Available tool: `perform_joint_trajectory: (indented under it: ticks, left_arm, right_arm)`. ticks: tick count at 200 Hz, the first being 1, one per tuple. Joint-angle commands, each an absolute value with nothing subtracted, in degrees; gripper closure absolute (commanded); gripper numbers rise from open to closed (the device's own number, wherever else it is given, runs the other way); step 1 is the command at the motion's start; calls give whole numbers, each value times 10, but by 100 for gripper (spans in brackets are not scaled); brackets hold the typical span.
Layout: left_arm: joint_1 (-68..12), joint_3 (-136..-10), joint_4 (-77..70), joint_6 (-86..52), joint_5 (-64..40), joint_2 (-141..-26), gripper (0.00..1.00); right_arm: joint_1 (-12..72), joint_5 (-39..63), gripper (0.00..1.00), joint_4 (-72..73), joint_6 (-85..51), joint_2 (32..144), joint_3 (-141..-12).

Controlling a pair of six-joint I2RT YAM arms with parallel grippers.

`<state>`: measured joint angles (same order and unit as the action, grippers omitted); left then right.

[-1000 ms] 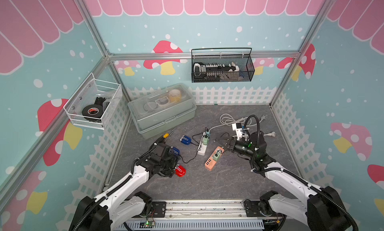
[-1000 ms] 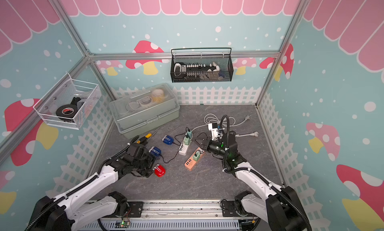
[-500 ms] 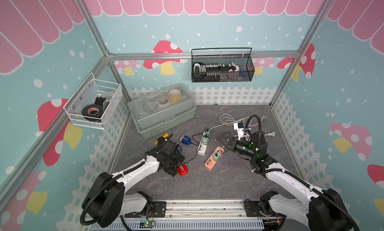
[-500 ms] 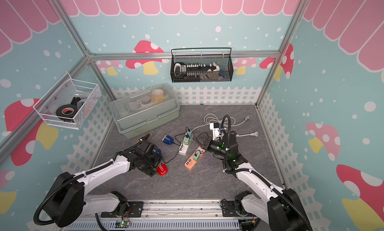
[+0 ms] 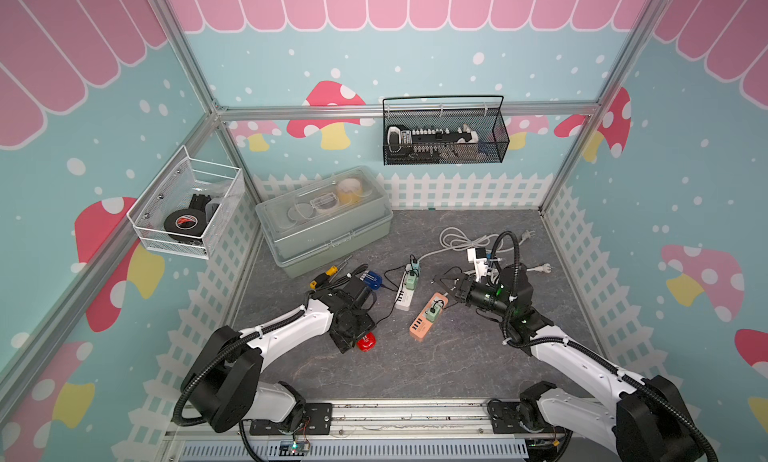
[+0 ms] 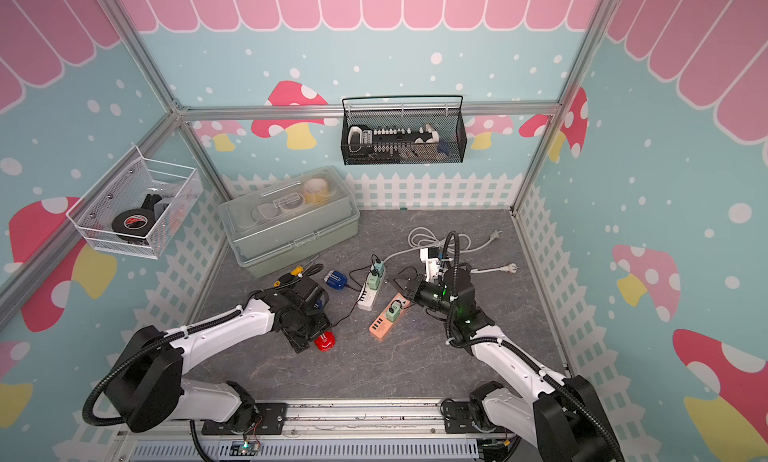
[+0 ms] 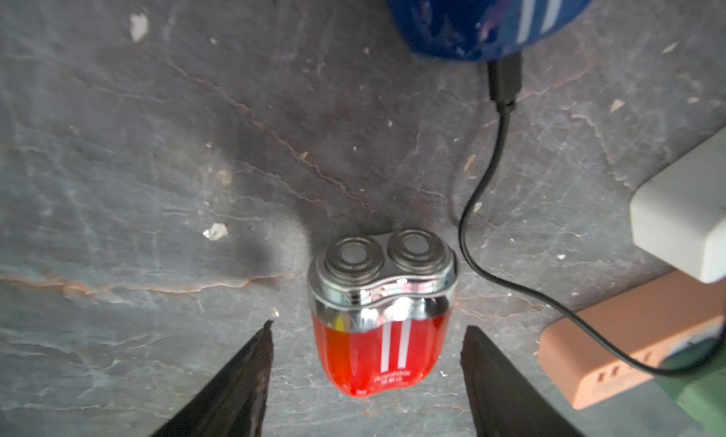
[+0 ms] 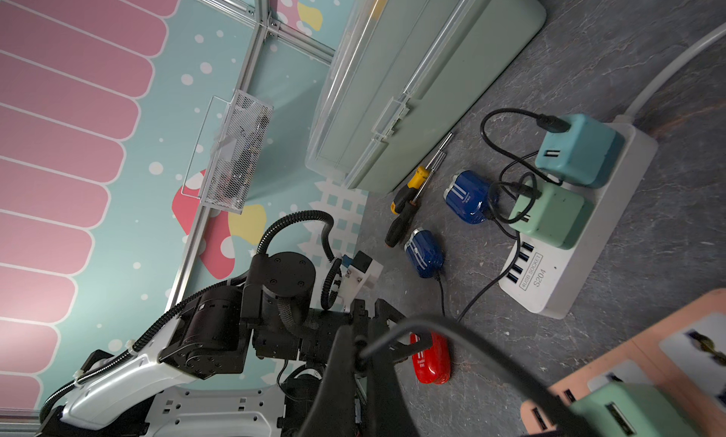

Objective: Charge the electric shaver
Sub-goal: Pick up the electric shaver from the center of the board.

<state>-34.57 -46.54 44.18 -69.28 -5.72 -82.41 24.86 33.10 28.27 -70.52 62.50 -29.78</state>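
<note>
The red electric shaver (image 7: 381, 317) lies flat on the grey table, its two round silver heads pointing away from my left wrist. My left gripper (image 7: 369, 329) is open and straddles the shaver's body, with a gap on each side. In both top views the shaver (image 5: 366, 342) (image 6: 325, 342) sits at the tip of the left gripper (image 5: 360, 335). My right gripper (image 8: 355, 338) is shut on the end of a thin black charging cable (image 8: 451, 329). That cable runs to a green adapter (image 8: 628, 411) plugged into the orange power strip (image 5: 428, 318). The right gripper (image 5: 444, 283) hovers just beyond that strip.
Two blue shavers (image 8: 469, 197) (image 8: 424, 254) lie cabled to adapters on the white power strip (image 5: 405, 291). A yellow-handled screwdriver (image 5: 324, 276) lies beside the green toolbox (image 5: 328, 223) at the back left. White cords (image 5: 461, 239) coil at the back right. Wire baskets (image 5: 444, 138) hang on the walls.
My left gripper has come down and now sits over the red shaver with a finger on each side. The right gripper has stayed put, holding the cable.
</note>
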Motion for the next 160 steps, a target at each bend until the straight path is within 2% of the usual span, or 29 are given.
perform_joint_trajectory:
  ticks: [1,32,80,160]
  left_arm:
    - [-362,-489,468,-661,-21,-848,26]
    - [-381,-507,467,-664,-1,-880,26]
    - [-383,-463,423,-705,15,-878,37]
    - [-382,-467,428,-704,28,-929,38]
  right_arm:
    - [252,325,100,292,-710,626,-292]
    - [252,323,100,288,-712,622,-290]
    - [252,322,100,288,-714,619,-286]
    - [252,316,100,288,-721,615,-280]
